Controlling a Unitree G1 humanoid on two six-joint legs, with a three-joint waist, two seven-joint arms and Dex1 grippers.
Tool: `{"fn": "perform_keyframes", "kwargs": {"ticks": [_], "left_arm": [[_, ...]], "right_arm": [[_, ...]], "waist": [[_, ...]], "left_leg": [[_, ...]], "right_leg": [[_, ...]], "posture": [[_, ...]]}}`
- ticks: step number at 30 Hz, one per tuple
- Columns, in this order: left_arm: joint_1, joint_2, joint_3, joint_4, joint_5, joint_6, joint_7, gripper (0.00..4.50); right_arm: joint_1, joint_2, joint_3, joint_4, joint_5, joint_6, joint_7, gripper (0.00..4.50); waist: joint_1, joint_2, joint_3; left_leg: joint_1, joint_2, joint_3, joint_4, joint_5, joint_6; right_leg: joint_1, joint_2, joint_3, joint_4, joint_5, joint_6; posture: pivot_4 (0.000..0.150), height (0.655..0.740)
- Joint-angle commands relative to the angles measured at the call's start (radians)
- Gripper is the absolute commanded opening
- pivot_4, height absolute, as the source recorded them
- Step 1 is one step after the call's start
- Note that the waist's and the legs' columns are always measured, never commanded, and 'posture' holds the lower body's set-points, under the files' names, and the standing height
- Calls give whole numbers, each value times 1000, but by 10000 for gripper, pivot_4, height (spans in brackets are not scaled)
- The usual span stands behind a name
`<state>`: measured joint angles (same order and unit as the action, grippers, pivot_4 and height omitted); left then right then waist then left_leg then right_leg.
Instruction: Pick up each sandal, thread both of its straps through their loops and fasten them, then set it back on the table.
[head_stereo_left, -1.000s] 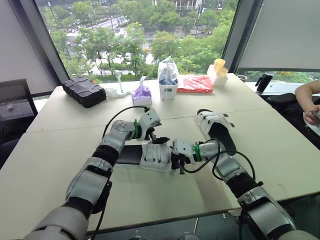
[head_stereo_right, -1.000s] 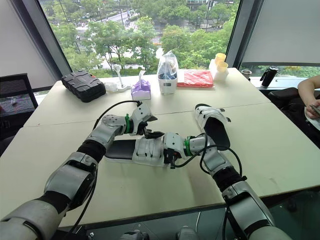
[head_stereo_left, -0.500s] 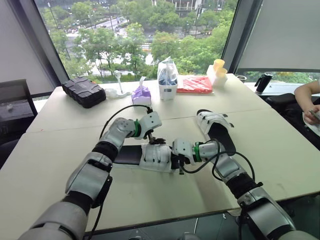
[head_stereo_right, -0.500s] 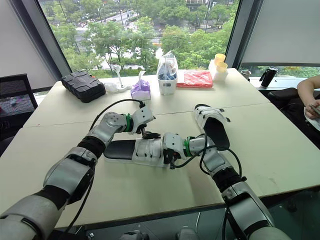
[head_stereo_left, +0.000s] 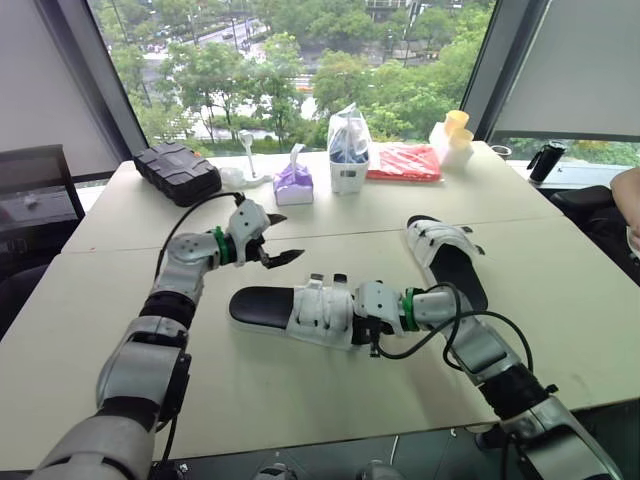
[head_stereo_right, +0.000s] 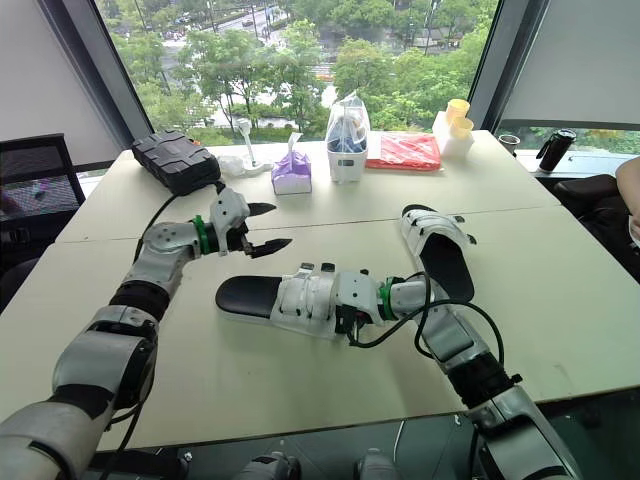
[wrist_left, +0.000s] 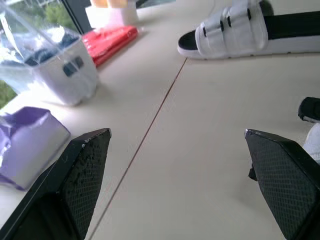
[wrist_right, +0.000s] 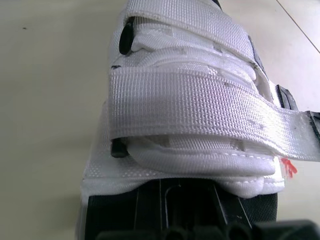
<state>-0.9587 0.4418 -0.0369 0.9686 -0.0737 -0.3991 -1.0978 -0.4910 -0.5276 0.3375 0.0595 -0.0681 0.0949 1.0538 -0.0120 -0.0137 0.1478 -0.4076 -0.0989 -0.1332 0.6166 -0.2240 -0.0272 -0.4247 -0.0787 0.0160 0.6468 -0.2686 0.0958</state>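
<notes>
Left gripper (head_stereo_left: 282, 238) hovers empty, fingers spread wide, up and left of the near sandal (head_stereo_left: 300, 308) and clear of it. That sandal lies flat on the table (head_stereo_left: 110, 330), white straps across. Right gripper (head_stereo_left: 372, 322) sits tight against its strapped end; clamped or not, can't tell. Second sandal (head_stereo_left: 447, 258) lies just right, and purple pack (head_stereo_left: 294, 183) and white tub (head_stereo_left: 348, 165) stand well back

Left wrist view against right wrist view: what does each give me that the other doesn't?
Left wrist: the open left gripper, the far sandal, the tissue pack, the white box and the red packet. Right wrist: the two straps of the near sandal up close, with one strap end sticking out sideways. Both: the table.
</notes>
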Motion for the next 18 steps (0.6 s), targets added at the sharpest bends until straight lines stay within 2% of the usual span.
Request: {"fn": "perform_keyframes", "kwargs": {"ticks": [1, 5, 12, 18], "left_arm": [[19, 72, 2, -49, 1, -146, -78, 44386], [54, 107, -25, -50, 28, -386, -110, 44386], [57, 84, -67, 17, 69, -634, -81, 44386], [30, 86, -145, 101, 175, -845, -21, 44386]], "right_arm": [[43, -81, -64, -140, 20, 78, 8, 0], [75, -150, -145, -280, 88, 193, 12, 0], [108, -244, -218, -391, 172, 302, 39, 0], [107, -274, -271, -484, 245, 387, 24, 0]], "waist": [[1, 0, 1], [6, -1, 4], [6, -4, 7], [1, -4, 7]], "left_leg": [[0, 0, 0, 0, -1, 1], [0, 0, -1, 0, -1, 2], [0, 0, -1, 1, -1, 2], [0, 0, -1, 1, -1, 2]], "right_leg": [[0, 0, 0, 0, 0, 0], [0, 0, 0, 1, 1, -1], [0, -1, 0, 1, 1, 0], [0, 0, -1, 1, 1, 0]], "posture": [[1500, 7400], [1500, 7400], [1500, 7400], [1500, 7400]]}}
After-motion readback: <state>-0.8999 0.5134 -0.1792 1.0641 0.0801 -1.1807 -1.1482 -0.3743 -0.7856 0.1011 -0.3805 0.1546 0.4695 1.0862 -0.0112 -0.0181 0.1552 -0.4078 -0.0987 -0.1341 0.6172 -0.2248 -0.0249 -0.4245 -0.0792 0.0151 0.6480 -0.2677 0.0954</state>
